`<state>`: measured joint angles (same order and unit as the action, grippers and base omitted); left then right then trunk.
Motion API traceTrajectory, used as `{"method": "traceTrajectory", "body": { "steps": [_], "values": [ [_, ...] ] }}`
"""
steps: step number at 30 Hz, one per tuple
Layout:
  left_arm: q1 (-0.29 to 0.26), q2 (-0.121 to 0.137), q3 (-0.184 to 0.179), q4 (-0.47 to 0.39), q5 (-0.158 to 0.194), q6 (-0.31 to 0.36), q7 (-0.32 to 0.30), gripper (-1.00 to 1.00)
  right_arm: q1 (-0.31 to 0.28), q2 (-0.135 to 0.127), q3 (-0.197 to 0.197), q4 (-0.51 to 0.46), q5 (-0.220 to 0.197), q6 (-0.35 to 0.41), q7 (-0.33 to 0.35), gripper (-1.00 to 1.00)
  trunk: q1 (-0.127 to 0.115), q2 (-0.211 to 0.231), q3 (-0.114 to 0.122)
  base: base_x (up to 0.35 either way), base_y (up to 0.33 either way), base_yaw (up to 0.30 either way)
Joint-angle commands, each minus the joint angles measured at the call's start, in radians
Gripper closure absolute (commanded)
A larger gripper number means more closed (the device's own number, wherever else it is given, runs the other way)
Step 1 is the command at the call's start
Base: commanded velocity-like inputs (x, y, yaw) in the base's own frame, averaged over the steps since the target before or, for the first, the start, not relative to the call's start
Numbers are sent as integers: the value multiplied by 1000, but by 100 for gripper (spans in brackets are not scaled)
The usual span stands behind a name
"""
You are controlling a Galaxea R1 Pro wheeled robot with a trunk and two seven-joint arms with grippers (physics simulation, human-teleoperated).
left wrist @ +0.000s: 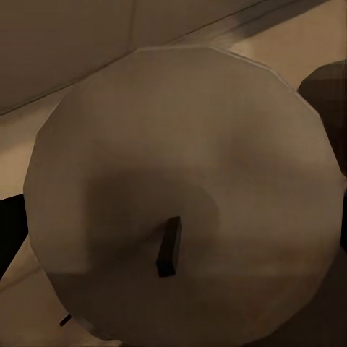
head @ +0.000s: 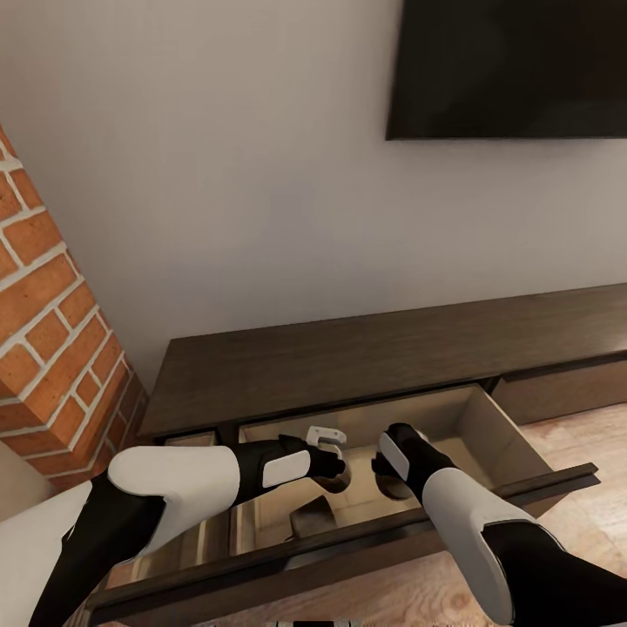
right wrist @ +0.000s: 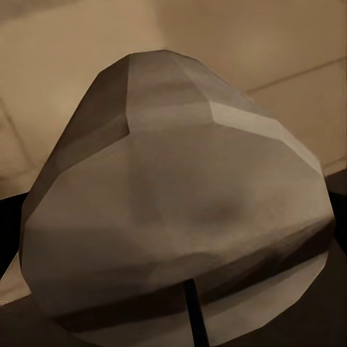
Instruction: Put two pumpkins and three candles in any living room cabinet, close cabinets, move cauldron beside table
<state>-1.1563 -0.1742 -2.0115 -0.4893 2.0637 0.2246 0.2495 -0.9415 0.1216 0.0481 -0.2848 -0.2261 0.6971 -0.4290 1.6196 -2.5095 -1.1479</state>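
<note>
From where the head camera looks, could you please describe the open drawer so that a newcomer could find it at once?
Below the wall-mounted black TV runs a long, low dark-brown cabinet, beside the brick fireplace. The open drawer is the wide one pulled out towards the robot, with both arms reaching into it. Unlike the shut drawer front on its right, it shows a tan interior.

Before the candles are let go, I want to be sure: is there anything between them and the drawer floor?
Nothing visible. Both arms reach into the open drawer of the cabinet. The left wrist view has a candle close up with tan drawer floor around it; the right wrist view has another candle likewise. What lies under them is hidden.
</note>
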Motion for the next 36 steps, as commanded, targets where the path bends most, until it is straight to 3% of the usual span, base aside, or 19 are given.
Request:
{"method": "traceTrajectory", "body": {
  "steps": [1,6,16,23,27,36],
  "values": [
    [-1,0,-4,-2,4,-1,3,100,0,1,6,-2,-9,-1,-8,100,0,-1,-1,0,0,0],
    [-2,0,-4,-2,4,-2,4,100,0,5,6,-3,-9,-36,-7,100,0,-1,-1,0,0,0],
    [-2,0,-4,-2,4,-2,4,100,0,10,6,-7,-9,-50,-7,100,2,-2,-24,0,0,0],
    [-2,0,-4,-6,4,-23,6,100,0,22,6,-7,44,-53,-6,100,3,-2,-28,0,0,0],
    [-1,0,-4,-8,3,-42,10,100,0,24,6,-7,50,-53,-5,100,5,-3,-44,0,0,0],
    [-2,0,-4,-9,3,-52,11,100,0,24,6,-7,51,-53,-5,100,6,-4,-51,0,0,0]
  ]
}}
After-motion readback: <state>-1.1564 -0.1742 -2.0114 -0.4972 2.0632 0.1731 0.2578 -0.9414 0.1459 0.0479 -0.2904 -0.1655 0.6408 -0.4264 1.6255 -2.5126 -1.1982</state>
